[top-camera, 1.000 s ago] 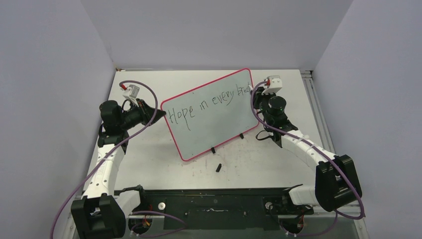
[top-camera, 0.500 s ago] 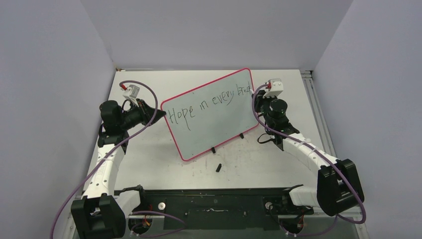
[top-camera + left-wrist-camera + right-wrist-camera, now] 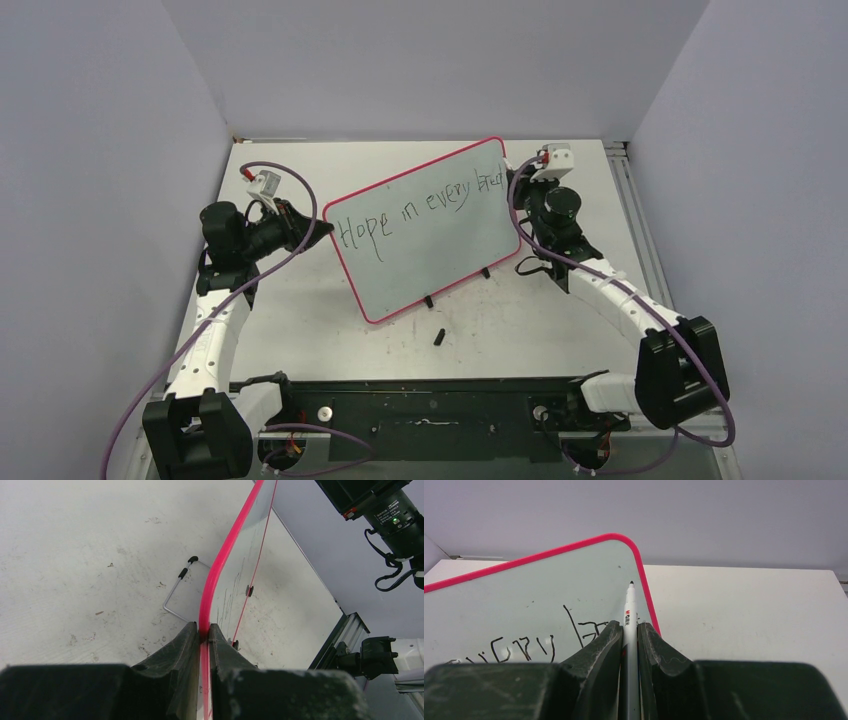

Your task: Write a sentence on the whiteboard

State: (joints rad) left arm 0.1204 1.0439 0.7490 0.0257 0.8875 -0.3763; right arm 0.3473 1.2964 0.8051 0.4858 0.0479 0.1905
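The right gripper [image 3: 628,628] is clamped on a white pen [image 3: 628,605]. The tip sits over the top right corner of the whiteboard [image 3: 514,585], but I cannot tell if it touches. The left gripper [image 3: 202,631] pinches the board's pink rim, steadying it mid-table on its wire stand [image 3: 176,592]. The sentence [image 3: 418,208] seems to stop partway through its last word. Finishing it calls for small strokes, with little room before the rim. 1 black cap [image 3: 438,336] lies in front, clear of both arms.
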